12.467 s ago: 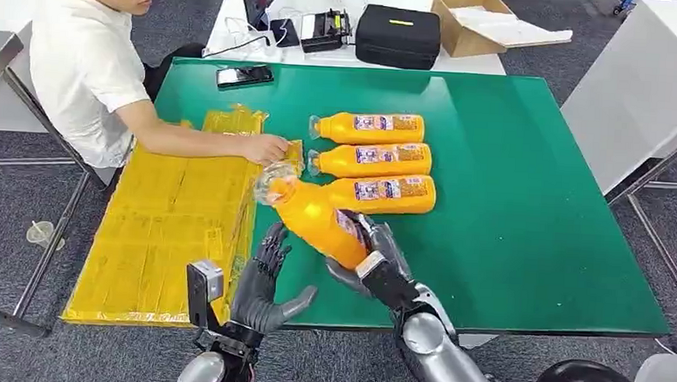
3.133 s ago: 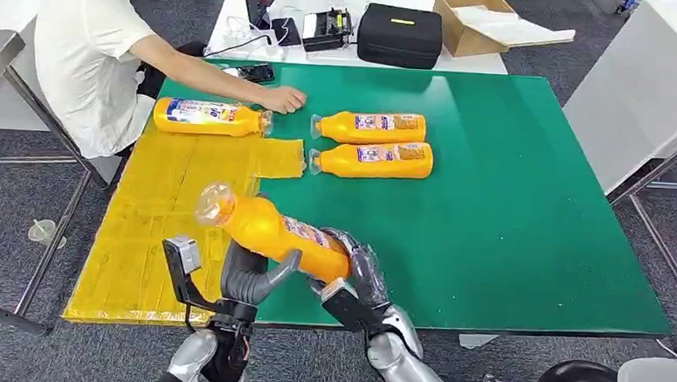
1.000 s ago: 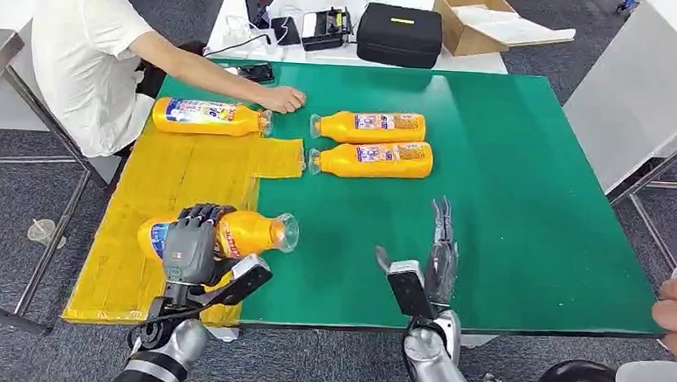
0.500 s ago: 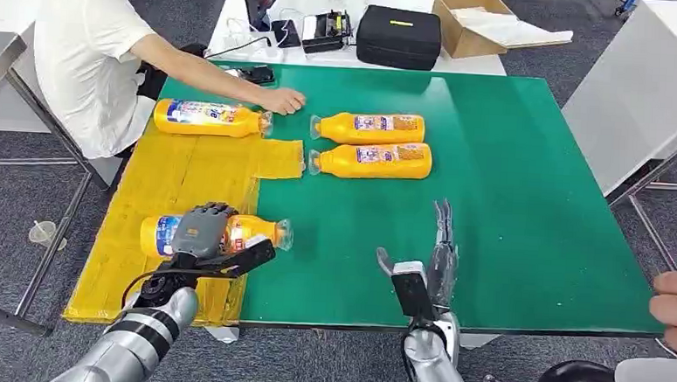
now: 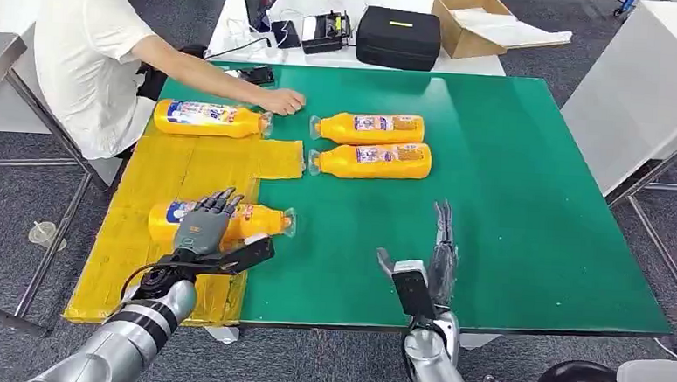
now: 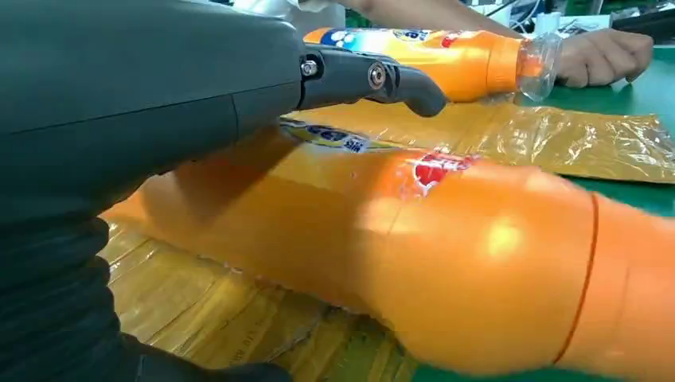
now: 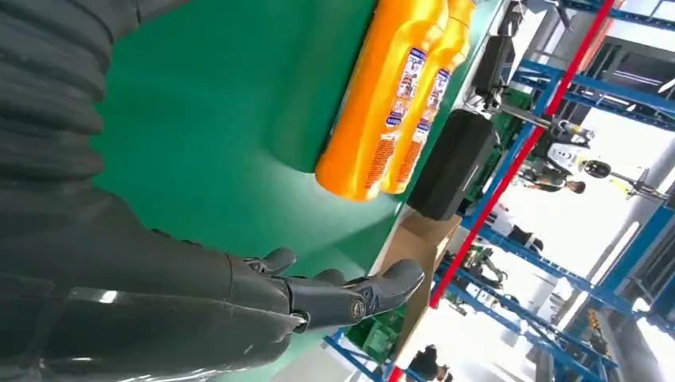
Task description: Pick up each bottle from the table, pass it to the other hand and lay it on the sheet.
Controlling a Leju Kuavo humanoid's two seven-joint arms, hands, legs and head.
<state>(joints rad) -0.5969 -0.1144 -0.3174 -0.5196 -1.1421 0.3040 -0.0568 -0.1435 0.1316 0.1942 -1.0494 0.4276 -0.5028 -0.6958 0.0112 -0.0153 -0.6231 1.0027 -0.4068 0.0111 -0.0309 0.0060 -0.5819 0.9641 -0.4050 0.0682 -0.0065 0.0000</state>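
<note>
Right hand point(image 7: 239, 294) empty, fingers point(image 7: 382, 288) extended; two bottles point(image 7: 382, 119) on green table point(image 7: 215, 119).

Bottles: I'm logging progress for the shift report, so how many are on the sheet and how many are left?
Done: one bottle lies on the yellow sheet by the person's hand. In hand: a second bottle lies at the sheet's edge under the left hand, whose fingers are spread above it. Left: two bottles on the green table. The right hand is open and holds nothing.

Lab: green test table point(image 5: 526, 210), blue racking point(image 7: 549, 119).
</note>
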